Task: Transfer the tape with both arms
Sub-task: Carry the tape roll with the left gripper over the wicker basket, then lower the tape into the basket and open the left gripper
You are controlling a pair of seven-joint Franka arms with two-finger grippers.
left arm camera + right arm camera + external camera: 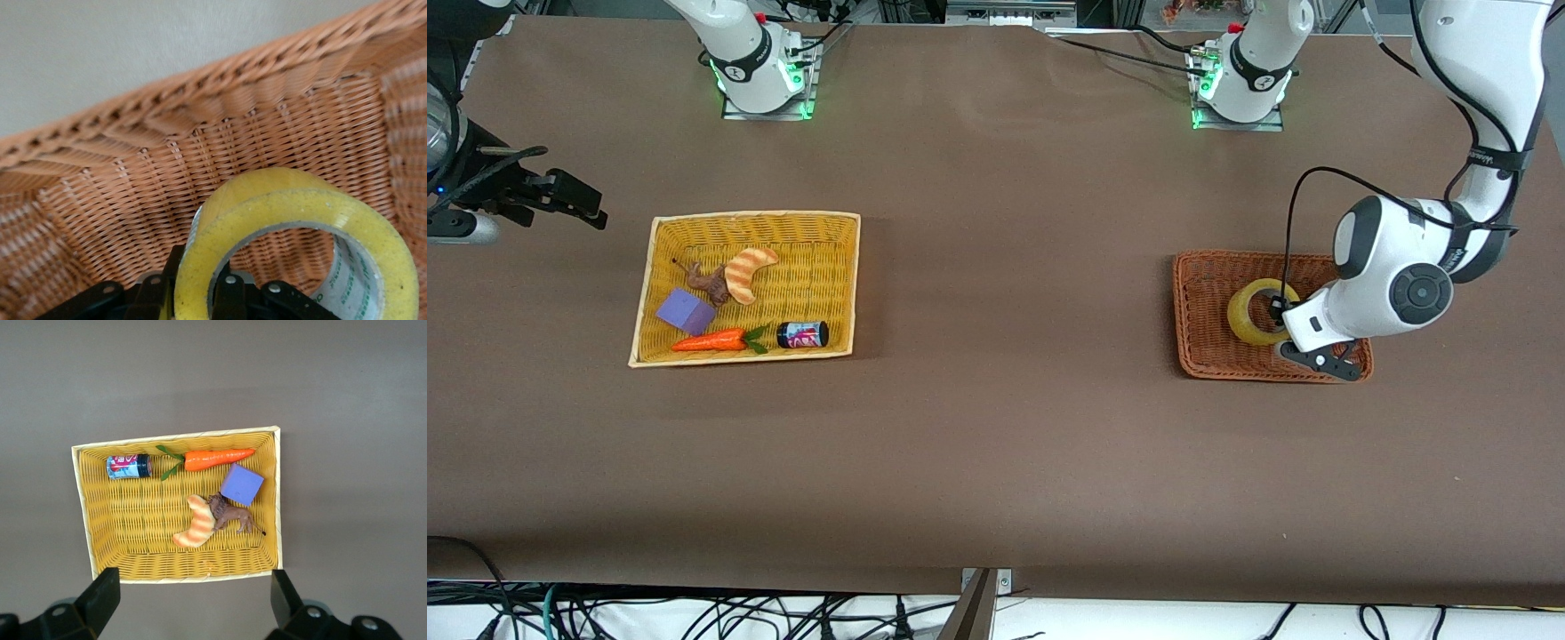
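Yellowish tape [1261, 312] is held up over the brown wicker basket [1209, 356], your left gripper [200, 293] pinched on only the roll's wall, so it may twist loose or catch the rim. Your right gripper [193, 600] waits wide open above the yellow basket [127, 513].

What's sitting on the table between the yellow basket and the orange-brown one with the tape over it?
Nothing: the front view shows only bare brown tabletop between the yellow basket and the orange-brown basket under the tape.

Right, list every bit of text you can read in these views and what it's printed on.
None can be read outright.
Tape: green print on the inner core, too blurred to read.
Small can in the yellow basket: red and white label, too small to read.
Left arm: light lettering on its link's black band, too small to read.
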